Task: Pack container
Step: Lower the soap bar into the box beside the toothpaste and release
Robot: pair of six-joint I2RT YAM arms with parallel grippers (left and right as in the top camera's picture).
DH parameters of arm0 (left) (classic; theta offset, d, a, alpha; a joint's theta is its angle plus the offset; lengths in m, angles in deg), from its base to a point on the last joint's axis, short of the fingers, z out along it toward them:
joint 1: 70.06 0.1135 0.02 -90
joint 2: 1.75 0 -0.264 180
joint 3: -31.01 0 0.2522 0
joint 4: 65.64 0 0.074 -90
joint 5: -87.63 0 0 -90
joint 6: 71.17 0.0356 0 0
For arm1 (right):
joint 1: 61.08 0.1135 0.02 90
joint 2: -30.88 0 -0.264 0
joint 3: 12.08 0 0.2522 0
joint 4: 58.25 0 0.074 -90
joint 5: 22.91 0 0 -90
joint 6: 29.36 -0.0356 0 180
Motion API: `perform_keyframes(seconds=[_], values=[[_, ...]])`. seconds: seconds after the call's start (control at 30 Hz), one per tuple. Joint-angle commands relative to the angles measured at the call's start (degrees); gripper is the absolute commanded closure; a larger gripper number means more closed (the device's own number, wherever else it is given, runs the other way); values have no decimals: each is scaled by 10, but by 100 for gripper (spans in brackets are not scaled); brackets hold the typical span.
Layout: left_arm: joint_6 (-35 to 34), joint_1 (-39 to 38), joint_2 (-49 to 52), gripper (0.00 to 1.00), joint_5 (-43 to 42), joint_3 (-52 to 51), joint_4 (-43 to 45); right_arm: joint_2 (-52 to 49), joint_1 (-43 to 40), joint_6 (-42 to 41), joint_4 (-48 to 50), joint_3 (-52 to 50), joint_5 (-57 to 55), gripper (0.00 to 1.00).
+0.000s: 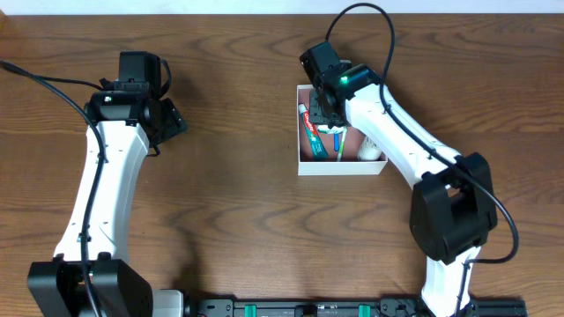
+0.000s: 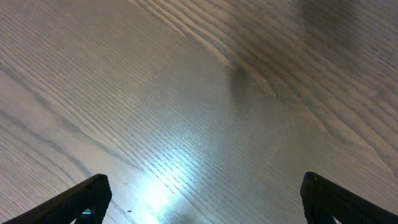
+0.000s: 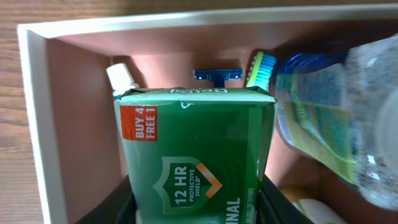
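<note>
Two grippers are at work, and only one carries anything. In the right wrist view the right gripper (image 3: pixel 194 202) has its jaws closed on a green soap box (image 3: pixel 194 155), held over the container (image 3: pixel 34 112). Beyond the box, against the far wall, lie a white tube cap (image 3: pixel 120 77), a blue razor (image 3: pixel 217 75) and a green and blue toothbrush head (image 3: pixel 261 67); a clear bottle with a blue cap (image 3: pixel 336 118) crowds the right side.

Risk, as judged: the free floor looks narrow. If the soap box is let go where it hangs, it may land on the razor and toothbrush or lean on the bottle and sit above the rim. A tilted release could also catch the left wall.

The overhead view alone places the container (image 1: pixel 304 167): right of the table's (image 1: pixel 238 202) centre, under the right arm, with the toothpaste tube (image 1: pixel 312 136) lying inside. The soap box is hidden there by the arm.

The left gripper (image 2: pixel 199 199) shows jaws spread wide over bare wood, holding nothing, well apart from the container.
</note>
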State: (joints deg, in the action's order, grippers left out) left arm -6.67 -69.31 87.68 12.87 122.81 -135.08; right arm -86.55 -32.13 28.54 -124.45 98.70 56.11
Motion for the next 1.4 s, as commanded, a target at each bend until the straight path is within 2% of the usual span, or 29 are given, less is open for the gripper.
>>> perform_keyframes(seconds=[0.0,0.27,0.73,1.07,1.37], values=[[-1,2,2,2,7,-4,-2,-15,7,-11,3,6,-8,76],[-1,2,2,2,7,-4,-2,-43,7,-11,3,6,9,76],[-1,2,2,2,7,-4,-2,-68,3,-4,36,5,5,69],[-1,2,2,2,7,-4,-2,-68,-1,1,38,5,-1,47],[-1,2,2,2,7,-4,-2,-66,-2,11,38,5,-13,37]])
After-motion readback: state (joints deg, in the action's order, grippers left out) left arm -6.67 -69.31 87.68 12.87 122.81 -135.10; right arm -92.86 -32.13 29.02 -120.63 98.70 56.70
